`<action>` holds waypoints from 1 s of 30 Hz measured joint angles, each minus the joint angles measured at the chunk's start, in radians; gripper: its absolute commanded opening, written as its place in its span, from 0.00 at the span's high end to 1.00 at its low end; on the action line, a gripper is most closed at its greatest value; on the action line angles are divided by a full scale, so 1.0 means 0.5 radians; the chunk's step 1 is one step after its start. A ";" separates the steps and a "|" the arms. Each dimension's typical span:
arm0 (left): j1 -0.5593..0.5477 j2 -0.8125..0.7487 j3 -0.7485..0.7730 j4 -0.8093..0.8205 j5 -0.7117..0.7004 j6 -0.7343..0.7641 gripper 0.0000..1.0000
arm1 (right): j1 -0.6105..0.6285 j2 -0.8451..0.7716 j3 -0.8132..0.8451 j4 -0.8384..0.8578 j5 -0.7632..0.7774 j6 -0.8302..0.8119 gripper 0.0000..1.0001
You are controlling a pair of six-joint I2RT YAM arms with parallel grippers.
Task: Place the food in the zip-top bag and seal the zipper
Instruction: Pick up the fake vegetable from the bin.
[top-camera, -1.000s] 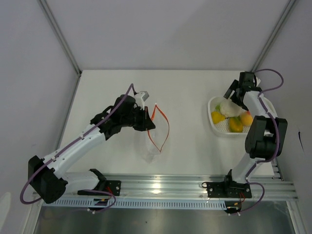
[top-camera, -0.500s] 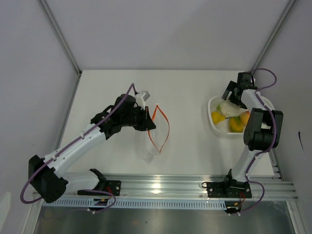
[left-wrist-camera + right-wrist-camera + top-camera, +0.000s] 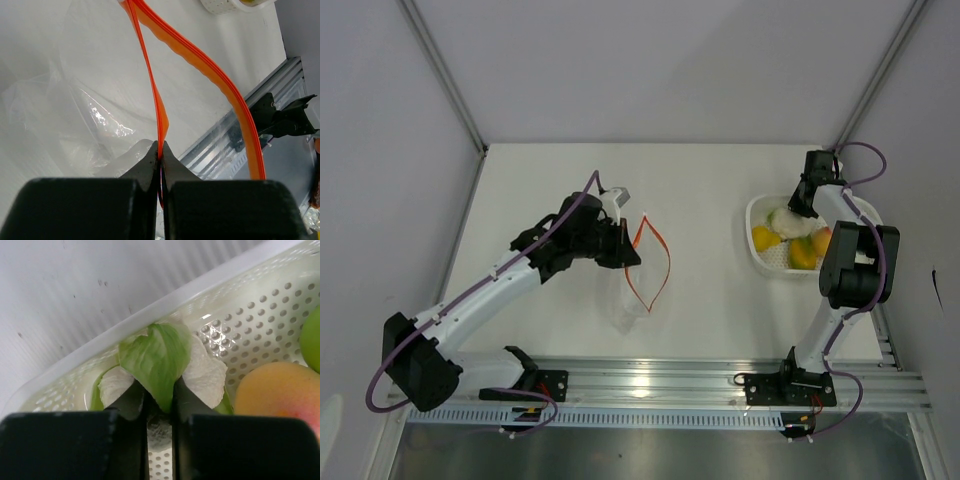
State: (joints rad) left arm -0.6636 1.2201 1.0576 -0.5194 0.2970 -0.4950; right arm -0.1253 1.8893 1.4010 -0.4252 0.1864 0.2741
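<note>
The clear zip-top bag lies mid-table, its mouth held agape. Its orange-red zipper forms a loop. My left gripper is shut on one side of the zipper, beside the bag's left rim. The food sits in a white mesh basket at the right: a leafy vegetable, yellow and orange fruits, a peach. Inside the basket, my right gripper is shut on a green leaf of the leafy vegetable; from above it sits at the basket's far edge.
An aluminium rail runs along the near table edge. Grey walls close in the table at the back and both sides. The basket's perforated rim curves close behind the vegetable.
My right gripper dropped onto the leafy vegetable and closed on its leaf. The left arm shifted slightly, still holding the zipper.
</note>
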 measured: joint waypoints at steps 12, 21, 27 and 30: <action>0.000 0.051 0.053 -0.032 0.016 0.000 0.99 | 0.013 -0.095 -0.055 -0.011 0.024 0.046 1.00; 0.000 0.128 0.162 -0.061 0.166 0.050 0.99 | 0.050 -0.688 -0.124 -0.066 -0.034 0.023 1.00; 0.000 0.135 0.195 -0.067 0.298 0.049 0.99 | 0.205 -1.249 -0.222 0.005 -0.304 0.031 1.00; 0.000 0.135 0.197 -0.069 0.335 0.047 0.99 | 0.475 -1.485 -0.298 0.085 -0.509 0.058 1.00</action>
State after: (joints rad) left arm -0.6636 1.2877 1.1561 -0.5537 0.4644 -0.4717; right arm 0.1120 1.1465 1.2518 -0.3824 -0.0681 0.3031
